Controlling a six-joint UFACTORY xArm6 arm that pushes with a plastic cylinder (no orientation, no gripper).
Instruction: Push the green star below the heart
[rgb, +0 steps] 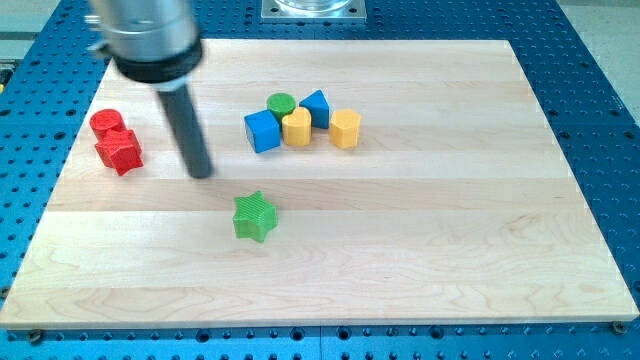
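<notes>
The green star (254, 216) lies on the wooden board, left of centre and low in the view. My tip (200, 172) rests on the board up and to the left of the star, apart from it. A yellow heart (296, 127) sits in a cluster near the view's top middle, above and right of the star. The rod rises from the tip to the dark arm head at the view's top left.
Around the heart: a blue cube (262, 131) on its left, a green cylinder (281, 103) and a blue triangle (316, 107) behind, a yellow hexagon (345, 129) on the right. A red cylinder (105, 123) and red star (120, 152) sit at the left.
</notes>
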